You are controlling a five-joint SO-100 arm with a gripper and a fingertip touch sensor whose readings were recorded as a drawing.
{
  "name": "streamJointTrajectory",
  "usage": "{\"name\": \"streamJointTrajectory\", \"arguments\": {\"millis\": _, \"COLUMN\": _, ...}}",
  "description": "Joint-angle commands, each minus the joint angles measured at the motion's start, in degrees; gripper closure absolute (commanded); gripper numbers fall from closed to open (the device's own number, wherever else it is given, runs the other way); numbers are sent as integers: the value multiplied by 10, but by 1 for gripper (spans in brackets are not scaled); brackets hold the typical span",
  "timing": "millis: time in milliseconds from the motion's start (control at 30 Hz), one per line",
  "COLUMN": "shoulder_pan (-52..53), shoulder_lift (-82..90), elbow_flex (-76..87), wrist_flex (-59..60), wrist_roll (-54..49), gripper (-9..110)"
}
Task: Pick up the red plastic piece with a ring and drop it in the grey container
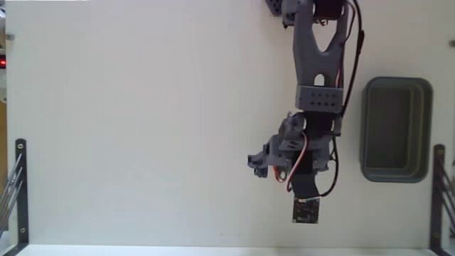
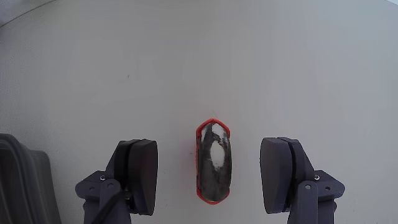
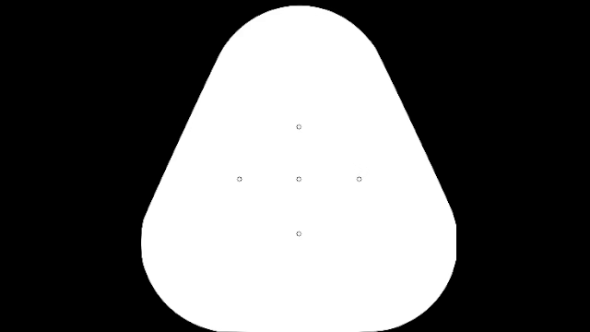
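Note:
In the wrist view the red plastic piece with a ring [image 2: 213, 160] lies on the white table, an orange-red oblong rim around a dark centre. It sits between my two dark fingers, left pad [image 2: 142, 174] and right pad [image 2: 278, 174], with a gap on each side. My gripper [image 2: 210, 169] is open and touches nothing. In the fixed view the arm reaches down from the top and the gripper [image 1: 284, 155] points at the table, hiding the piece. The grey container [image 1: 396, 129] stands to the right of the arm there; its corner [image 2: 18, 183] shows at the wrist view's lower left.
Thin dark metal brackets stand at the table's left edge [image 1: 20, 186] and right edge [image 1: 438, 186] in the fixed view. The white table [image 1: 142, 128] stretches wide to the left of the arm.

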Motion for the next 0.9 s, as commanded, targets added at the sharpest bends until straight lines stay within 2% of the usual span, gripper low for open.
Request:
{"name": "streamJointTrajectory", "arguments": {"millis": 0, "shoulder_pan": 3, "shoulder_lift": 17, "elbow_flex": 6, "wrist_flex": -17, "wrist_roll": 3, "gripper": -9}}
{"name": "streamJointTrajectory", "arguments": {"millis": 867, "shoulder_pan": 3, "shoulder_lift": 10, "elbow_flex": 77, "wrist_flex": -95, "wrist_roll": 3, "gripper": -9}}
